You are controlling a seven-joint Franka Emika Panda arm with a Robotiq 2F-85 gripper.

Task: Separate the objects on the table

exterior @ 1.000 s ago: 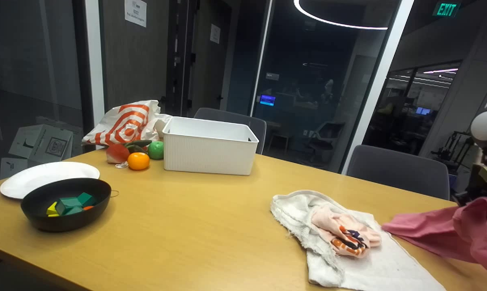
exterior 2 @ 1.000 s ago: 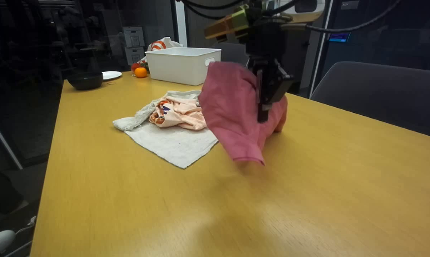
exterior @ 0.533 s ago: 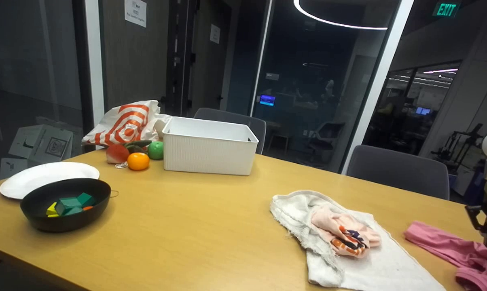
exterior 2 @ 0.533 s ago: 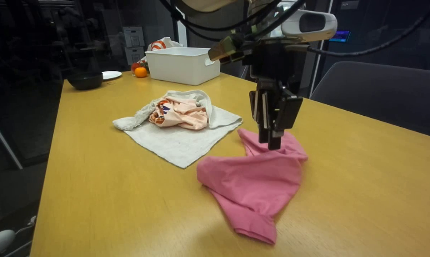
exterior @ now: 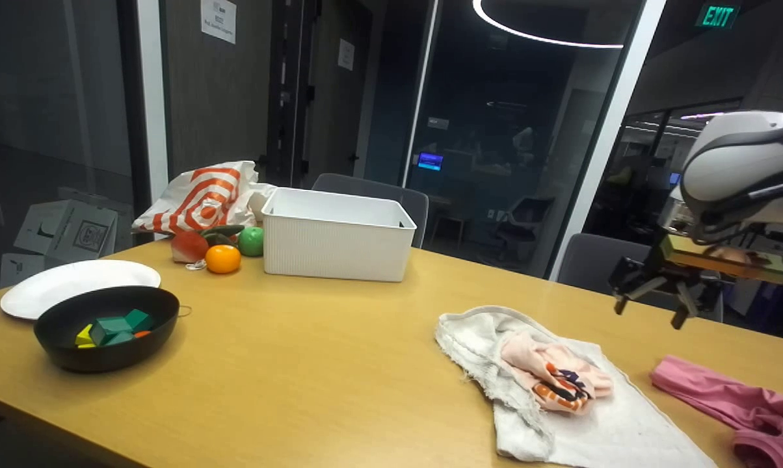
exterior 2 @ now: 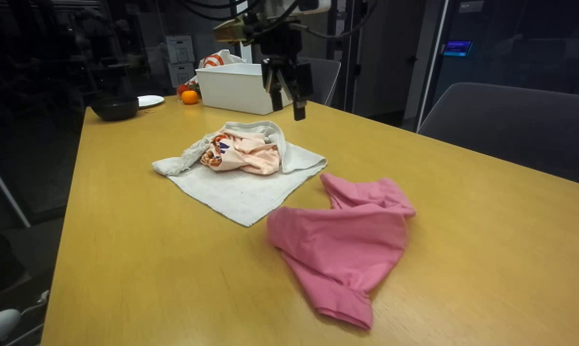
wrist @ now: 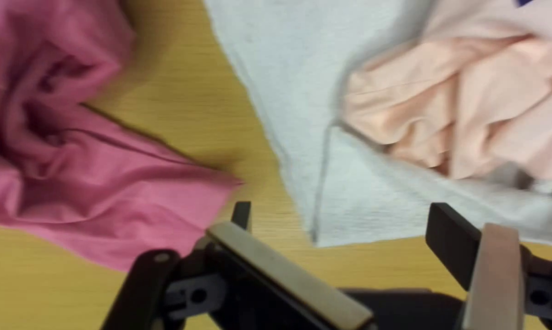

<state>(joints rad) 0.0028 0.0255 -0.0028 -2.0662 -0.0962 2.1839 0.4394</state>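
The wooden table (exterior: pixel 287 390) is carrying all the objects that I am watching from my far place. The arm (exterior: pixel 743 169) is reaching in from the edge of an exterior view. The white towel (exterior 2: pixel 241 197) is lying spread out, with a part of its border folded upward. The white bin (exterior: pixel 339 250) is standing upright, well apart from the towel. The pink cloth (exterior 2: pixel 347 240) is lying crumpled near the towel, and a strip of wood is showing between the two. A white bag (exterior: pixel 203 201) with red rings is resting just beside the bin. The white plate (exterior: pixel 73 279) is lying flat, with the black bowl (exterior: pixel 105 361) standing just beside it; I am not able to tell if they are touching. The peach cloth (exterior 2: pixel 246 154), with its orange and dark blue print, is lying bunched upon the towel.

My gripper (exterior: pixel 650 312) is hanging above the table, apart from the cloths. Its jaws are standing wide; in the wrist view I am seeing wood and a towel corner between them.

A red piece (exterior: pixel 189 247), an orange fruit (exterior: pixel 223 259) and a green fruit (exterior: pixel 251 241) are sitting close together near the bin. Inside the bowl, green blocks (exterior: pixel 110 330) are lying beside a yellow piece (exterior: pixel 84 335), partly hidden.
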